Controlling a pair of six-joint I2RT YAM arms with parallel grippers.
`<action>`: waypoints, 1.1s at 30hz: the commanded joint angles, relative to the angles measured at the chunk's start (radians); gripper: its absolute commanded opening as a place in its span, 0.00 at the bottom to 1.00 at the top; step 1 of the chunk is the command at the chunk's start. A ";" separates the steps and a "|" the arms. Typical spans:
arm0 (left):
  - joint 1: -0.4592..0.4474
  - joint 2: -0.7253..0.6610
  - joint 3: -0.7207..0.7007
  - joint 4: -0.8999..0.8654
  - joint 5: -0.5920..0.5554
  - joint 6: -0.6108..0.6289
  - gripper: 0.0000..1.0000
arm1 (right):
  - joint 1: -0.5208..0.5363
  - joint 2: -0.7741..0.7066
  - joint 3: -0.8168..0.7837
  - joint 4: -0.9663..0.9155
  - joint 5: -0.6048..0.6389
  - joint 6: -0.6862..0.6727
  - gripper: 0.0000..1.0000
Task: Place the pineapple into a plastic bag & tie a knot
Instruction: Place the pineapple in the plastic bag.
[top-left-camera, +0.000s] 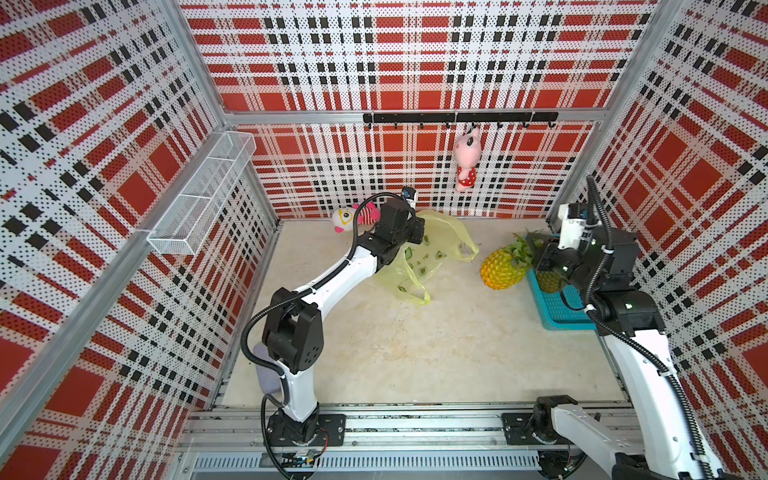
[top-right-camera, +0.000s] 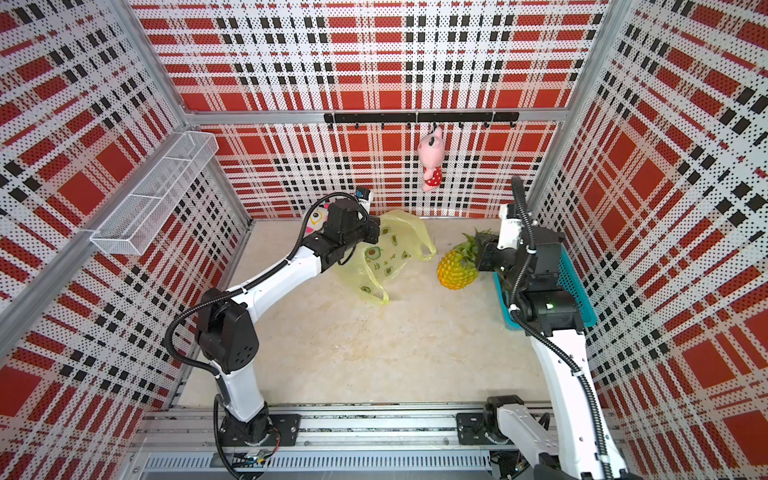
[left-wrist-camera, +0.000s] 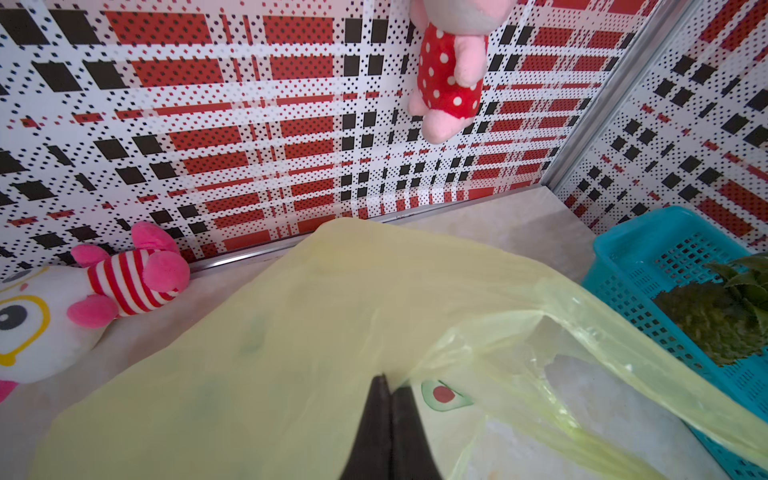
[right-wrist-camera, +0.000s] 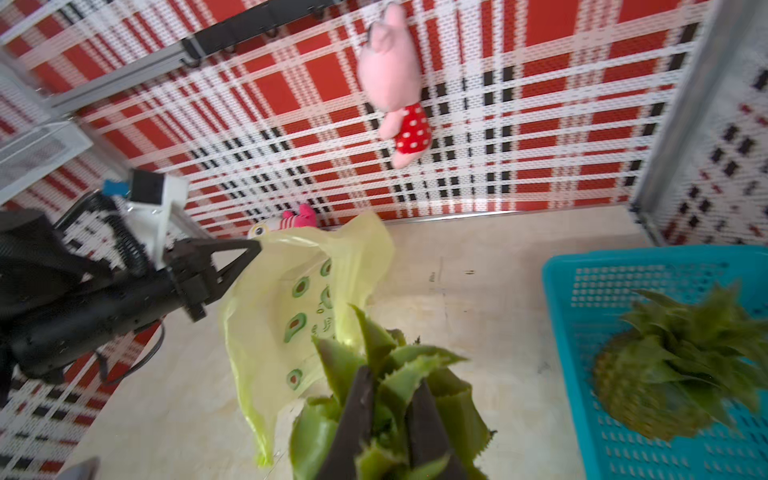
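Observation:
The yellow-green plastic bag (top-left-camera: 432, 249) (top-right-camera: 390, 253) with avocado prints lies at the back middle of the table. My left gripper (left-wrist-camera: 388, 382) (right-wrist-camera: 255, 245) is shut on its upper edge and holds that edge raised. Two handle straps (top-left-camera: 415, 296) trail loose on the table. The knot is out of view. To the right of the bag, the orange-yellow pineapple (top-left-camera: 503, 270) (top-right-camera: 457, 270) hangs tilted above the table. My right gripper (right-wrist-camera: 390, 378) (top-left-camera: 540, 253) is shut on its green crown leaves (right-wrist-camera: 457, 407).
A turquoise mesh basket (top-left-camera: 557, 320) (right-wrist-camera: 582, 274) at the right wall holds another pineapple (right-wrist-camera: 648, 395). A white and pink plush (top-left-camera: 353, 216) lies by the back wall behind my left wrist. A pink plush (top-left-camera: 465, 160) hangs from the hook rail. A wire shelf (top-left-camera: 199, 195) juts from the left wall.

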 joint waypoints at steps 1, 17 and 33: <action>-0.009 0.018 0.045 -0.036 -0.018 -0.027 0.00 | 0.093 -0.025 -0.060 0.202 0.033 -0.065 0.00; -0.019 0.088 0.159 -0.104 -0.024 -0.094 0.00 | 0.357 0.029 -0.244 0.620 0.115 -0.123 0.00; -0.018 -0.024 0.164 -0.173 0.153 -0.085 0.00 | 0.357 0.223 -0.401 1.290 0.147 -0.267 0.00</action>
